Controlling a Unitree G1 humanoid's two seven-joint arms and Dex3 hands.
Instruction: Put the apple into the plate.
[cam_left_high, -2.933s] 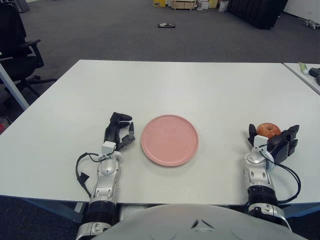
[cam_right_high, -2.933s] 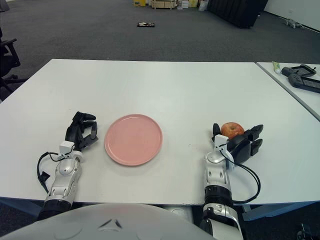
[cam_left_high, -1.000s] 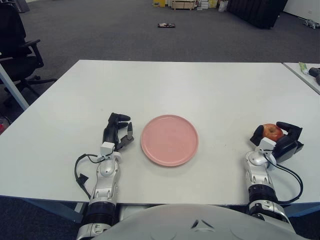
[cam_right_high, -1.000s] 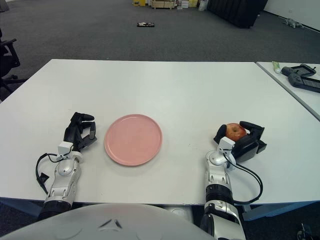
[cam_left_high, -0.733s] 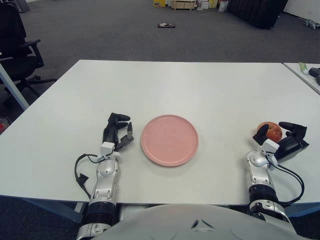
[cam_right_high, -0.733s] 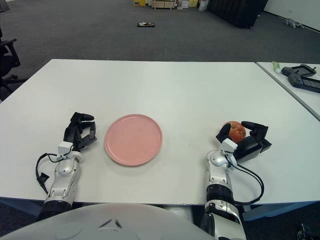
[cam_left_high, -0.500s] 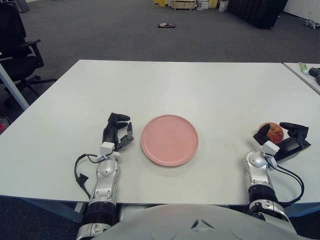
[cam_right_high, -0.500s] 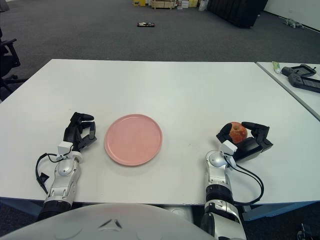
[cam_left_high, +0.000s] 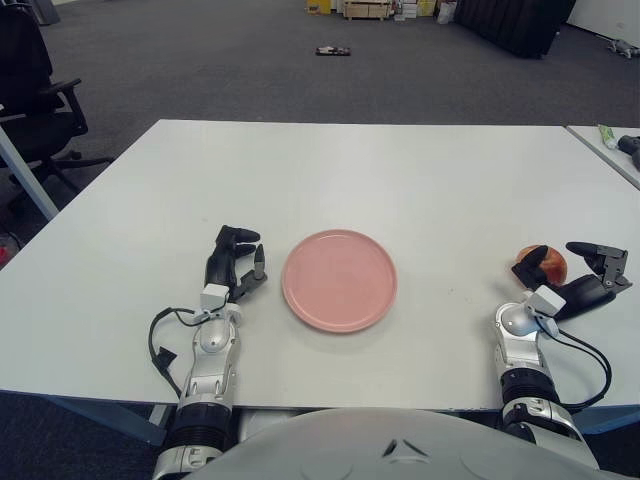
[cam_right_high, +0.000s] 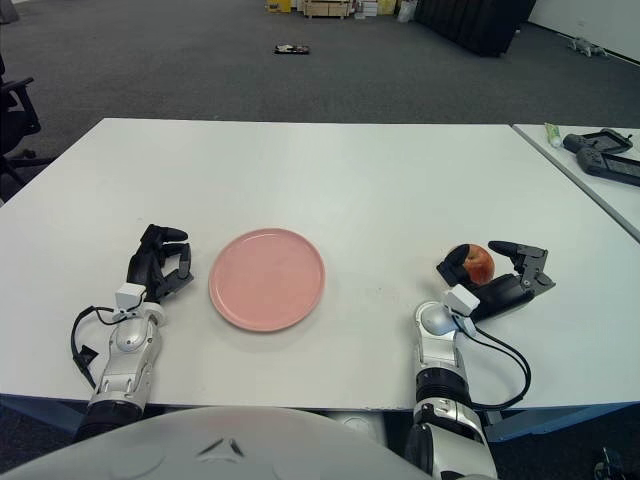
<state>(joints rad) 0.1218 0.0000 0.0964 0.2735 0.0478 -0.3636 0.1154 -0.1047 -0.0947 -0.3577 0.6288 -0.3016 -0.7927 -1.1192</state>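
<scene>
The right hand (cam_right_high: 492, 281) is sitting at the right side of the white table (cam_right_high: 330, 180), well apart from the pink plate (cam_right_high: 267, 278). Its fingers (cam_right_high: 525, 253) are partly closed, and the red apple (cam_right_high: 477, 263) is lying between the thumb on the near-left and the two fingers on the right. Whether the fingers are touching the fruit cannot be told. The left hand (cam_left_high: 233, 264) is showing just beside the plate's left rim, its fingers (cam_left_high: 243, 236) curling inward and holding nothing. The plate is lying flat between the two hands, nearer the left one.
</scene>
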